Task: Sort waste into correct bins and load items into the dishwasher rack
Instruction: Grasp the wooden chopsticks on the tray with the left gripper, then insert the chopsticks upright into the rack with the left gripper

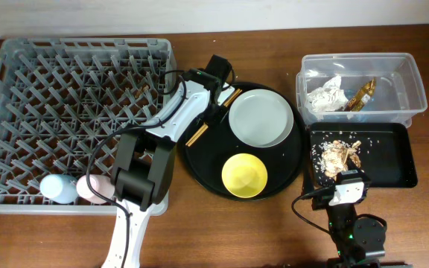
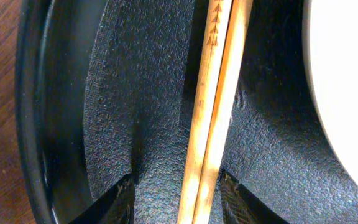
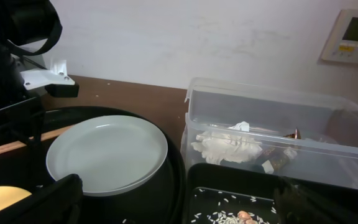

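Note:
The wooden chopsticks (image 1: 198,132) lie on the round black tray (image 1: 199,167). My left gripper (image 1: 219,100) is open low over them, and in the left wrist view its fingers (image 2: 179,202) straddle the pair (image 2: 213,112) without touching. The grey-white plate (image 1: 261,117) and the yellow bowl (image 1: 244,175) sit on the same tray. The blue cup (image 1: 58,187) and the pink cup (image 1: 95,190) are in the grey rack (image 1: 73,67). Tissue (image 1: 326,97) and wrapper (image 1: 362,93) lie in the clear tub (image 1: 415,85). Food scraps (image 1: 339,155) lie in the black rectangular tray (image 1: 393,160). My right gripper (image 1: 346,190) is open and empty.
In the right wrist view, my open fingers (image 3: 179,211) frame the plate (image 3: 107,152), the tub (image 3: 278,118) and the black tray's rim (image 3: 229,177). The left arm reaches across the rack's right edge. Bare wooden table (image 1: 222,231) lies at the front.

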Available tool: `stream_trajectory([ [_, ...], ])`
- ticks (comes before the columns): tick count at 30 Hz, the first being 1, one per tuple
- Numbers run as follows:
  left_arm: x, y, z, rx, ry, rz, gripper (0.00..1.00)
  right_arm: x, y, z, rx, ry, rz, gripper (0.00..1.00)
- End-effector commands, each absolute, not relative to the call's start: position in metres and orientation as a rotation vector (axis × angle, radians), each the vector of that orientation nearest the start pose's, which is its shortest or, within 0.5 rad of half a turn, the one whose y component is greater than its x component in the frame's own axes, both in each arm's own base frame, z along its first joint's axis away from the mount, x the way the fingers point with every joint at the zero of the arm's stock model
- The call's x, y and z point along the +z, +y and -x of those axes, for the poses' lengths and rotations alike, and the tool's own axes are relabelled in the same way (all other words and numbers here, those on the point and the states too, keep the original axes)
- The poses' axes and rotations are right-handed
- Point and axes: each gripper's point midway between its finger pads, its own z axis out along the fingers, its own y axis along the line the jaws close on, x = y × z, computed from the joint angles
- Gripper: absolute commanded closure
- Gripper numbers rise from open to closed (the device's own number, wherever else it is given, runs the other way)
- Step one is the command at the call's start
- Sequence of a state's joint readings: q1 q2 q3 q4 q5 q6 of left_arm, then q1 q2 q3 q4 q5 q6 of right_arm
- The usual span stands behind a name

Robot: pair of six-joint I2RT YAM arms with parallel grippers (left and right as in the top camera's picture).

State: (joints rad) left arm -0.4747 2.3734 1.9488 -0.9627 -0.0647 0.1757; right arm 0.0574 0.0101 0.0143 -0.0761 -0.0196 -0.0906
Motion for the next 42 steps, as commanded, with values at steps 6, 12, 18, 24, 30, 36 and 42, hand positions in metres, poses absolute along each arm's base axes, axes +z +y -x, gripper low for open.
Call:
stream_trajectory([
  [6, 0.054, -0.218, -0.461, 0.058, 2.777, -0.872, 0.53, 0.157, 0.017, -0.246, -0.014, 1.638, 0.141, 0.02],
  [12, -0.001, -0.216, -0.459, 0.086, 2.854, -0.907, 0.58, 0.157, 0.017, -0.246, -0.014, 1.638, 0.141, 0.02],
  [18, 0.001, -0.219, -0.447, 0.100, 2.884, -0.936, 0.65, 0.157, 0.017, -0.246, -0.014, 1.638, 0.141, 0.01],
  [24, 0.042, -0.219, -0.467, 0.140, 2.788, -0.894, 0.58, 0.157, 0.017, -0.246, -0.014, 1.638, 0.141, 0.01],
  [30, 0.002, -0.220, -0.455, 0.137, 2.873, -0.940, 0.59, 0.157, 0.017, -0.246, -0.014, 1.638, 0.141, 0.02],
  [36, 0.001, -0.252, -0.421, -0.235, 2.962, -0.984, 0.80, 0.157, 0.017, -0.246, -0.014, 1.638, 0.141, 0.01],
  [42, 0.074, -0.226, -0.442, -0.289, 2.987, -0.778, 1.00, 0.157, 0.017, -0.246, -0.014, 1.638, 0.141, 0.02],
])
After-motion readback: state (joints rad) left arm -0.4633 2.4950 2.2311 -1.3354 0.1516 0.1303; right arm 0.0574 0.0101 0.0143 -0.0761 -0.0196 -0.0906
